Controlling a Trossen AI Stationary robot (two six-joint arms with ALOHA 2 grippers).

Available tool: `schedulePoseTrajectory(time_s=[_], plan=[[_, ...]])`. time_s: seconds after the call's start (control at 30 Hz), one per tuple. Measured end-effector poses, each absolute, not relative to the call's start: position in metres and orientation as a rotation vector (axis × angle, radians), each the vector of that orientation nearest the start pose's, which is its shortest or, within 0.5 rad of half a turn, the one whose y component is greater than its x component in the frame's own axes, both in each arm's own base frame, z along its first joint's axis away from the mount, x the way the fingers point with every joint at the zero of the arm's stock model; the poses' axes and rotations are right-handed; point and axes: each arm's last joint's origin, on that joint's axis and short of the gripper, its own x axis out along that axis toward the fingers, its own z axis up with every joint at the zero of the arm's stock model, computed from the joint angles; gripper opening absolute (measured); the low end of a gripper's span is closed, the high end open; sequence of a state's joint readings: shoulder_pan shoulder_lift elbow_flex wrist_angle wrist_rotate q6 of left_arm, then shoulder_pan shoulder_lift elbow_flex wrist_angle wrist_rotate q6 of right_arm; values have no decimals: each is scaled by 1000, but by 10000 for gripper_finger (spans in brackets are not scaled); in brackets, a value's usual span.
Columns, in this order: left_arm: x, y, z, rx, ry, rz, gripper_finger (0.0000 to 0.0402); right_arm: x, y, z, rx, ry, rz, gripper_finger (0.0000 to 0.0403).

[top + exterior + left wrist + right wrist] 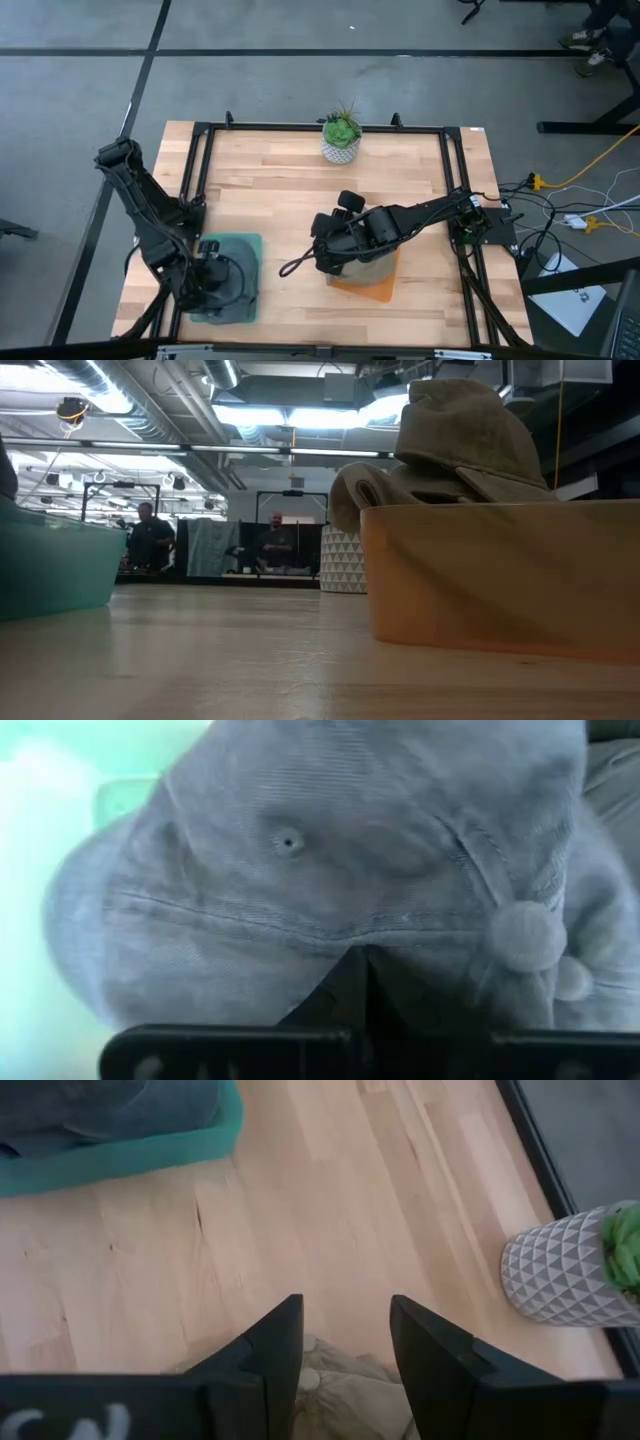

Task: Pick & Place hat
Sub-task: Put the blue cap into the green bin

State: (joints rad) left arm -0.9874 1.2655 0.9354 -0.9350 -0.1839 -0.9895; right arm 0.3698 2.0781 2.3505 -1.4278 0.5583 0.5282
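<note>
Although the task names only one hat, we see two on the table: a grey-blue hat lying in the teal bin at the near left, and a khaki hat piled in the orange bin near the middle.

The left gripper is down inside the teal bin, and its fingers are pressed together on a fold of the grey-blue hat. The right gripper hangs just above the khaki hat with its fingers apart, holding nothing.

We judge that both hats are light, soft cotton, which folds and sags when it is lifted, so it will not keep its shape. A pinch on a thick seam or on the brim should hold better than one on loose crown cloth. The cloth could slip or catch on the bin wall.

A potted plant stands at the far edge, well apart.
</note>
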Motion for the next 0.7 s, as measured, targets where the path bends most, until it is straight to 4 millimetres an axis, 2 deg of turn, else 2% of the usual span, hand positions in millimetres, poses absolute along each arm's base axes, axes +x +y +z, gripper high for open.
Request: schedulePoseTrajectory(time_s=[0.13,0.23,0.4,0.57,0.7], plan=[[123,-179,219,-179,1290,-94,1,382,132,373,-83,964,-409,152],[121,-177,212,-203,1331,-75,4,382,132,373,-109,971,-395,152],[123,-181,219,-228,1317,-93,3,382,132,373,-142,978,-377,152],[124,-184,225,-269,1324,-126,2,386,133,374,-37,932,-401,152],[124,-187,228,-352,1376,-127,9,387,134,375,-24,915,-391,152]])
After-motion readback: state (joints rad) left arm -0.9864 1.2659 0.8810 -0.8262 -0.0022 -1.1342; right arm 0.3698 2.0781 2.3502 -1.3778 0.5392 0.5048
